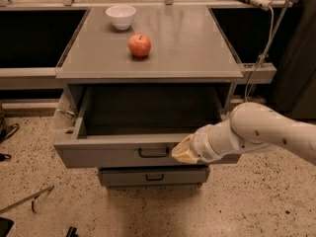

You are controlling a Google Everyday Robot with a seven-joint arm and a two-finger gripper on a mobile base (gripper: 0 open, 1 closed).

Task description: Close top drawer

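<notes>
The pale yellowish gripper (182, 152) at the end of the rounded white arm (256, 132) is sitting against the front of the wide, shallow grey top drawer (98, 156). It seems to be touching the long flat panel. The gripper is closed, and it is holding nothing that shows. Just to its left, the small dark loop handle (153, 152) is hanging at the panel's centre, not gripped. The drawer is standing well out of the cabinet, its dark interior lying open behind the gripper and looking empty. Below the gripper, a narrower grey drawer front (123, 177) with a like handle is sitting nearly flush. Well above and beyond it, on the flat grey cabinet top (197, 38), a red apple (139, 45) is resting near the middle, with a small white bowl (121, 17) farther back and apart from it. Under everything, the speckled beige floor (148, 211) is spreading out. The step in hand appears to be the push itself: the gripper is placed on the panel, but the drawer is far from shut. The next move is calling for a steady, straight push toward the cabinet. Because the contact point is lying right of centre, the drawer may skew on its runners, so the pressure should be running square to the panel until it meets the cabinet face.
</notes>
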